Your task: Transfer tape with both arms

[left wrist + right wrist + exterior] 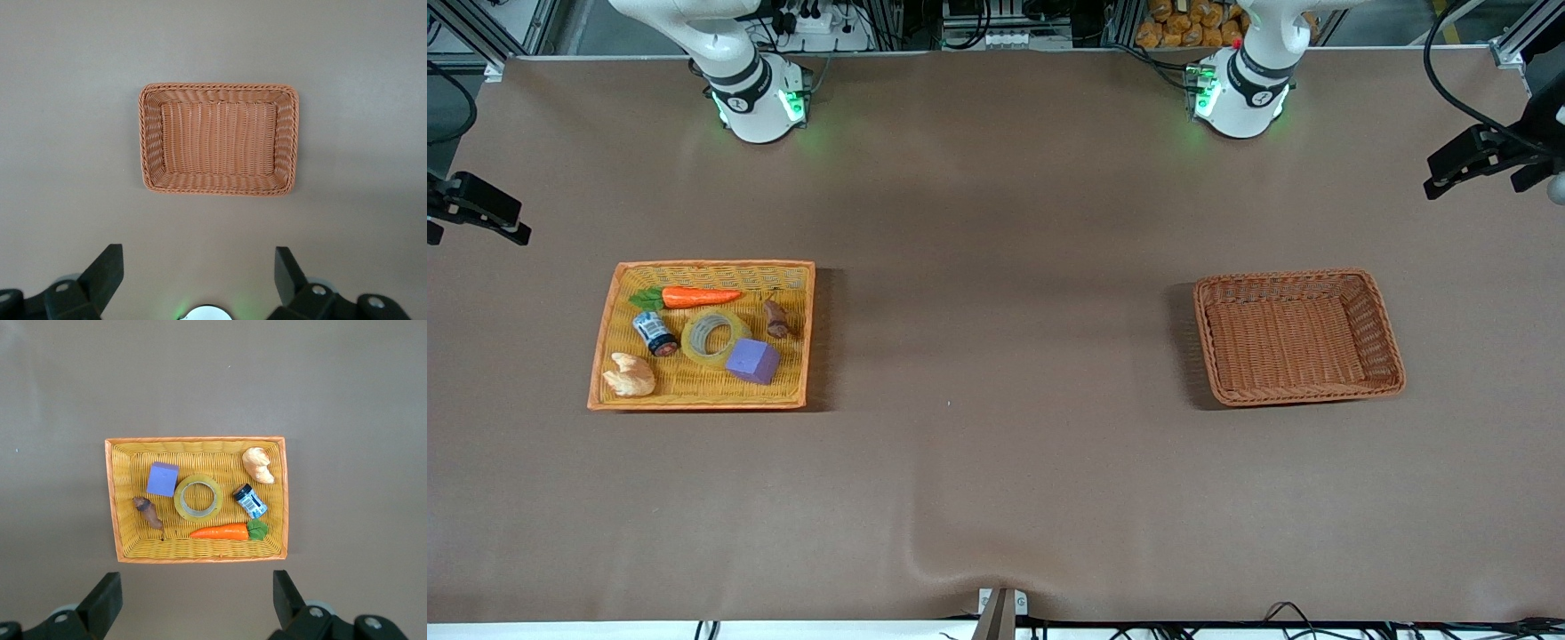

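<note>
The tape point(715, 337), a translucent yellow ring with a pale core, lies flat in the middle of the yellow tray point(609, 320) toward the right arm's end of the table; the right wrist view shows the tape point(198, 498) too. My right gripper point(197, 595) hangs open high over the bare table beside that tray point(113, 520), nothing between its fingers. My left gripper point(199, 270) is open as well, high over the table beside the brown wicker basket point(151, 143). Both grippers show at the edges of the front view; both arms' bases do too.
Around the tape in the tray lie a purple cube point(752, 361), a carrot point(698, 296), a small can point(655, 333), a brown piece point(775, 319) and a tan bread-like piece point(631, 375). The brown basket point(1385, 342) stands toward the left arm's end with nothing in it.
</note>
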Robot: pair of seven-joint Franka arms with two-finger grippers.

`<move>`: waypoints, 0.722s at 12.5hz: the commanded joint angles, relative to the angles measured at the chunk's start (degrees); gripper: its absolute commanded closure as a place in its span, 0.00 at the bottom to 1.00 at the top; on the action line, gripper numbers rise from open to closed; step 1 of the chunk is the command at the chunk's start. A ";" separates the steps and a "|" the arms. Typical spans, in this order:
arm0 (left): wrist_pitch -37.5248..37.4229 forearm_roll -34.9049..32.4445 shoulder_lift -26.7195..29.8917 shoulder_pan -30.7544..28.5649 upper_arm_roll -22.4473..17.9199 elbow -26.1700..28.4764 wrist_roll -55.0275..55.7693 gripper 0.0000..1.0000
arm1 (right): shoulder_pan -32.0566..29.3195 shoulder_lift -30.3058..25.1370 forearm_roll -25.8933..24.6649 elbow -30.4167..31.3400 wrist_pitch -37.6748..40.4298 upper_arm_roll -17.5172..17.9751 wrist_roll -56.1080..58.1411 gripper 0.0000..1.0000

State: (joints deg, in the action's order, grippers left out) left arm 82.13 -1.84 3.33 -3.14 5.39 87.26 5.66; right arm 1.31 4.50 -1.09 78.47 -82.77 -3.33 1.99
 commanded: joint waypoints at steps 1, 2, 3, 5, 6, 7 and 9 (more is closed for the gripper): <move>-0.30 -0.26 -0.16 -0.11 0.14 -0.34 0.23 0.00 | 0.80 -0.11 -0.31 0.98 -0.72 0.16 -1.03 0.00; -0.30 -0.26 -0.16 -0.11 0.32 -0.34 0.23 0.00 | 0.98 -0.11 -0.23 1.42 -0.90 0.25 -1.03 0.00; -0.30 -0.26 -0.16 -0.11 0.32 -0.34 0.23 0.00 | 0.98 -0.11 -0.23 2.38 -2.20 0.25 -1.03 0.00; -0.30 -0.27 -0.16 -0.03 0.32 -0.25 0.23 0.00 | 1.85 -0.02 -0.14 4.75 -3.44 0.25 -1.03 0.00; -0.30 -0.26 -0.16 -0.11 0.32 -0.25 0.32 0.00 | 2.38 0.07 -0.05 6.68 -5.19 0.25 -1.11 0.00; -0.30 -0.26 -0.08 -0.20 0.32 -0.25 0.32 0.00 | 2.73 0.07 0.47 9.74 -7.55 0.25 -1.03 0.00; -0.30 -0.26 -0.08 -0.20 0.32 -0.25 0.32 0.00 | 2.91 1.11 2.32 14.76 -13.79 0.25 -0.68 0.00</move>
State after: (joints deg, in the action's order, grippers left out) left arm 82.11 -1.84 3.18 -3.12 5.45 87.29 5.67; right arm 3.82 5.45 -0.06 88.60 -92.02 -2.94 1.88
